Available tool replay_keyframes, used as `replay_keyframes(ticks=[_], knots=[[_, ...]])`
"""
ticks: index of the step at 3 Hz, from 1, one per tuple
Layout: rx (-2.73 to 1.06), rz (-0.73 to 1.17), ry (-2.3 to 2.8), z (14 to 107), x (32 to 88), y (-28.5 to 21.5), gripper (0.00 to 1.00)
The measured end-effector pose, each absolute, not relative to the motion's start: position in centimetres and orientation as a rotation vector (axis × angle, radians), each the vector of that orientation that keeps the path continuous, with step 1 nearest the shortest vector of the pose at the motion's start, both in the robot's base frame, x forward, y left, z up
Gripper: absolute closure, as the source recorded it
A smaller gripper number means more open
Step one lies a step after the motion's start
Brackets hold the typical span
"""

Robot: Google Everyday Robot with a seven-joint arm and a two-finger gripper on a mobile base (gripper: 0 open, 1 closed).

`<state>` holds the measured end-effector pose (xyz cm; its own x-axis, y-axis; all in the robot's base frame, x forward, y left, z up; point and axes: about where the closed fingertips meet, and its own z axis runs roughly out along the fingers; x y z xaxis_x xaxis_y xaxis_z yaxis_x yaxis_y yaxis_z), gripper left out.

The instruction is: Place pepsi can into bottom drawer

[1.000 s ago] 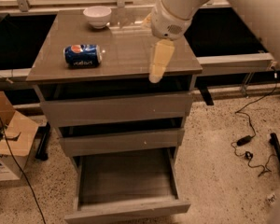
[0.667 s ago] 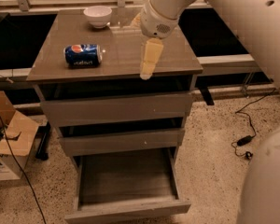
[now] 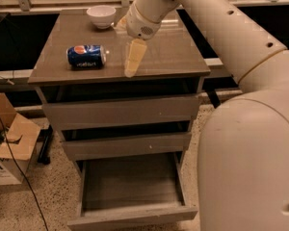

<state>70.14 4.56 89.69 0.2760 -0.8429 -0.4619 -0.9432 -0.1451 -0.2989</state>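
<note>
The pepsi can (image 3: 86, 56) lies on its side on the left part of the cabinet top (image 3: 173, 52), its blue side and round logo facing up. My gripper (image 3: 130, 69) hangs over the middle of the top near the front edge, pointing down, a short way to the right of the can and apart from it. It holds nothing. The bottom drawer (image 3: 135, 216) of the cabinet is pulled out, and its bare inside shows. The two drawers above it are pushed in.
A white bowl (image 3: 101, 16) stands at the back of the cabinet top. My arm (image 3: 216, 28) reaches in from the right, and its large body fills the lower right. A cardboard box (image 3: 9, 143) and a black cable lie on the floor at the left.
My gripper has moved left across the cabinet top, closer to the can. The can, the bowl and the drawers have not moved.
</note>
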Motion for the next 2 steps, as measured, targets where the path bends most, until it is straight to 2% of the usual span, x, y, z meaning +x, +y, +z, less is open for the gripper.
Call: replay_keyframes(ticks=[2], knots=[[-2.025,0.357,1.531,87.4,73.9,10.6,0.0]])
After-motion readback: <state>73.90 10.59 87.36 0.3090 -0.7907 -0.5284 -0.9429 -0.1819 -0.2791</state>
